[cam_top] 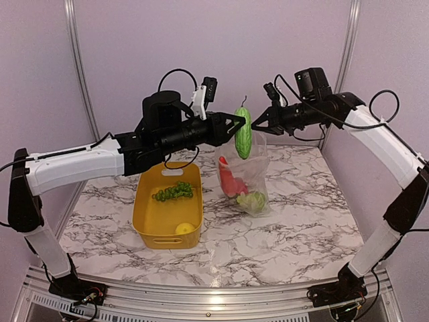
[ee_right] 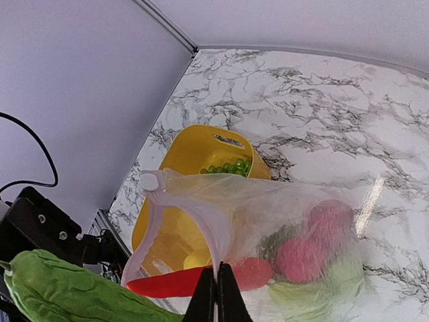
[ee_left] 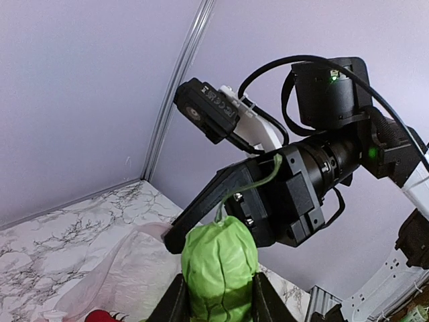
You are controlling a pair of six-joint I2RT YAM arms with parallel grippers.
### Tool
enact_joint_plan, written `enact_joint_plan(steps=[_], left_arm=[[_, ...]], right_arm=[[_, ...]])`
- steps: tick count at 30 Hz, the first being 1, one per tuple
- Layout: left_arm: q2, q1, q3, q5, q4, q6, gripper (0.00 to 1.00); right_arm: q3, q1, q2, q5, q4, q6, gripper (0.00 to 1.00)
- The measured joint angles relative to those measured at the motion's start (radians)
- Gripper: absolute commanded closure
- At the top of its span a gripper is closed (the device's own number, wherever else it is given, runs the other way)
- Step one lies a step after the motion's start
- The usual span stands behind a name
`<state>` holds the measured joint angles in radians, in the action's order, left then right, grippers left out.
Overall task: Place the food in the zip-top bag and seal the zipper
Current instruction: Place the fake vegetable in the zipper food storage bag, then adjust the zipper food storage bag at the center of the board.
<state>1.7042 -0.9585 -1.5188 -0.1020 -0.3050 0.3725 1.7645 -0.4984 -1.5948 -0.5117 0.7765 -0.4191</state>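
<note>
My left gripper (cam_top: 240, 129) is shut on a long, ridged green vegetable (cam_top: 243, 133) and holds it upright just above the mouth of the clear zip-top bag (cam_top: 249, 176); it fills the bottom of the left wrist view (ee_left: 220, 272). My right gripper (cam_top: 257, 123) is shut on the bag's mouth edge (ee_right: 221, 251) and holds the bag hanging over the table. Inside the bag lie a red pepper (ee_right: 201, 280), pink-red balls (ee_right: 301, 251) and greens (cam_top: 252, 200). The zipper (ee_right: 191, 211) stands open, with a white slider (ee_right: 148, 181).
A yellow bin (cam_top: 143, 221) stands on the marble table left of the bag, holding a green grape bunch (cam_top: 175, 191) and a yellow lemon (cam_top: 183, 229). Lilac walls close the back and sides.
</note>
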Motion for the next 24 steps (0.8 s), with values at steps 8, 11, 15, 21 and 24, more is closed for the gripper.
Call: enact_joint_plan(steps=[8, 11, 15, 21, 24], left_arm=[[0.042, -0.023, 0.026, 0.131, -0.005, -0.024, 0.37], [0.064, -0.023, -0.004, 0.162, 0.022, -0.036, 0.26], [0.065, -0.023, -0.064, 0.2, 0.073, -0.051, 0.24], [0.029, -0.023, -0.171, 0.325, 0.237, -0.017, 0.5], [-0.014, -0.023, -0.179, 0.389, 0.382, 0.057, 0.57]], right_arm=[[0.025, 0.0, -0.002, -0.006, 0.004, -0.002, 1.0], [0.024, -0.001, -0.003, -0.005, 0.006, -0.001, 1.0], [0.022, -0.002, -0.003, -0.003, 0.007, 0.002, 1.0], [-0.004, -0.002, -0.003, 0.006, 0.002, 0.008, 1.0], [-0.035, -0.002, -0.003, 0.008, -0.02, 0.008, 1.0]])
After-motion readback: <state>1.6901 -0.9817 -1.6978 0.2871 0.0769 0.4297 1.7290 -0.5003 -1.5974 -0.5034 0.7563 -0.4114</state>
